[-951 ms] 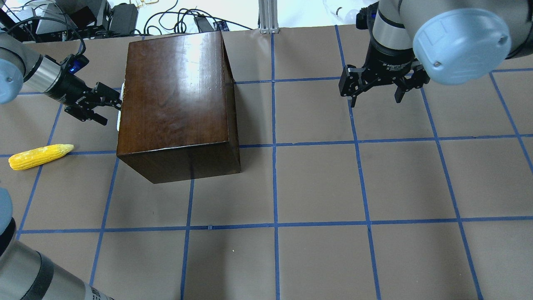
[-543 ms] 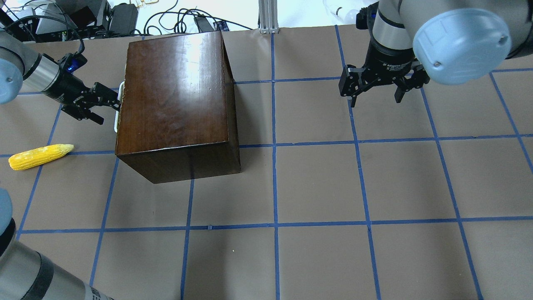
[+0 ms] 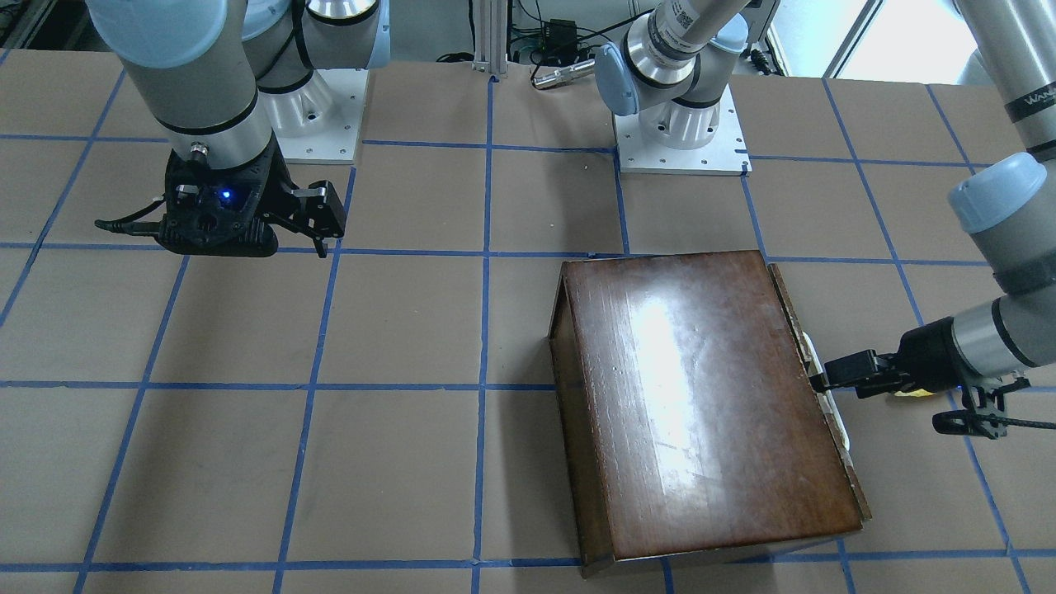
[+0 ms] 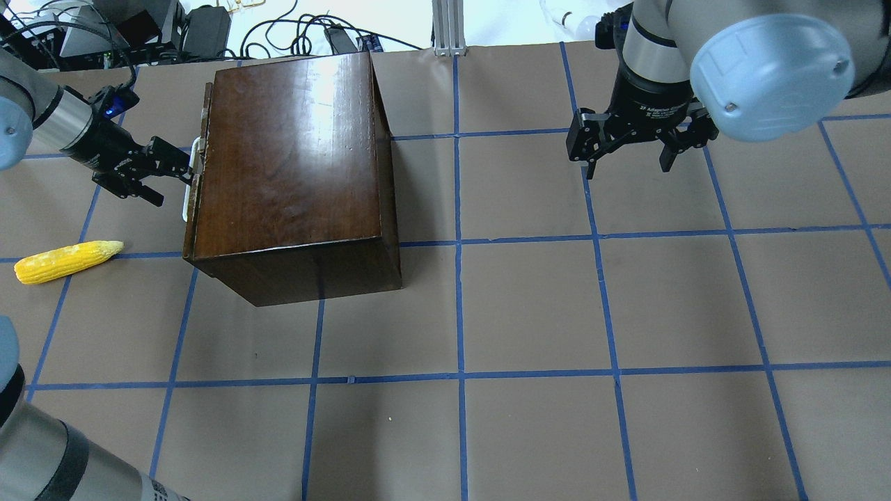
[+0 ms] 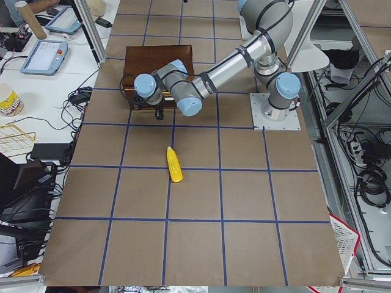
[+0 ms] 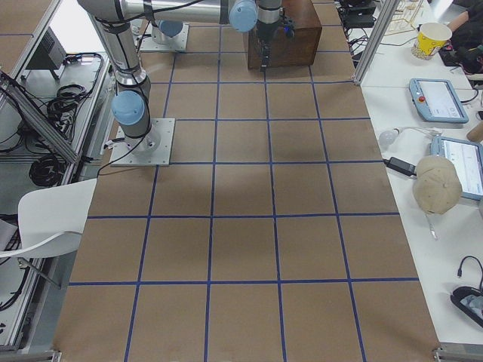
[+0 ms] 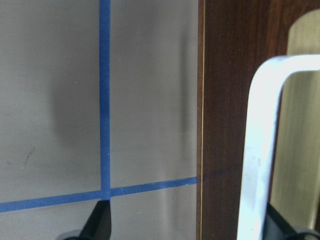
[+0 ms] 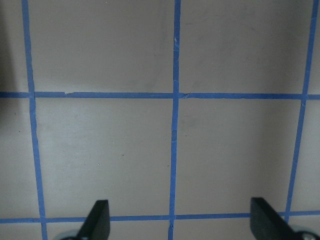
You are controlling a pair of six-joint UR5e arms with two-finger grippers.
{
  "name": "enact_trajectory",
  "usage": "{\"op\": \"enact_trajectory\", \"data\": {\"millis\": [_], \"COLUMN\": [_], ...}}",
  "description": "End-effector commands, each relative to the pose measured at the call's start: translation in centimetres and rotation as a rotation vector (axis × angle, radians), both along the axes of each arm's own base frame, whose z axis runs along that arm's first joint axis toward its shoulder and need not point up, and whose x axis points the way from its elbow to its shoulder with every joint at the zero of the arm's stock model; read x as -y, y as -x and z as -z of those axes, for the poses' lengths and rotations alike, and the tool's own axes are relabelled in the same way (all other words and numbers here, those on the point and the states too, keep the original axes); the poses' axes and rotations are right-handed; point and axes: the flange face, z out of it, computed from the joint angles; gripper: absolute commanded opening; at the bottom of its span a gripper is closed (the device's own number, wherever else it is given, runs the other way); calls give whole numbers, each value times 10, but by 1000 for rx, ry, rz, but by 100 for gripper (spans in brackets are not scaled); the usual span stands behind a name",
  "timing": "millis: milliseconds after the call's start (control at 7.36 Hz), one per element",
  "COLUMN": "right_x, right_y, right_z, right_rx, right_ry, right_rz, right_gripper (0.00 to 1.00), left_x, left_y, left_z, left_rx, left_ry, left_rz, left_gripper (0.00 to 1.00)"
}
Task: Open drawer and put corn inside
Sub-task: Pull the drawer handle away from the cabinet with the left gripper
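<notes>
Dark-brown wood has parted at the box's point(image 4: 292, 153) 9 o'clock side in the overhead view. There the drawer point(image 4: 191, 233) shows its front panel standing just clear of the box edge, only a thin gap open so far. The step in hand looks like the opening pull.

The left hand point(image 4: 170, 186) sits at the white handle point(image 7: 257, 150) with its jaws apart. In its wrist view one finger lies just behind the handle loop, hooking it rather than pinching it. The right hand point(image 4: 628, 167) hangs spread and empty above the counter point(image 4: 529, 313), well off toward the box's 3 o'clock. The corn point(image 4: 66, 261) lies on the counter at about 8 o'clock from the box, untouched, its pale tip toward the box.

The next move probably calls for a longer straight pull toward 9 o'clock, until the tray is out far enough to take the cob. The hook must stay seated and the box must not drag along.

Against the overhead frames from a second and half a second ago, the left hand, handle and front panel have shifted toward 9 o'clock. The corn and the right hand are as they were.
</notes>
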Motion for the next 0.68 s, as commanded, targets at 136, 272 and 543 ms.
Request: {"op": "enact_trajectory", "data": {"millis": [136,272,543], "right_x": [0,0,0], "right_y": [0,0,0], "right_z": [0,0,0], "right_rx": [0,0,0], "right_ry": [0,0,0], "right_rz": [0,0,0], "right_gripper": [100,100,100], "left_x": [0,0,1], "left_y": [-8,-8,-11], "left_z": [2,2,-3], "left_rx": [74,77,82], "left_ry": [8,8,16], "left_rz": [14,14,11], "left_gripper": [100,100,100]}}
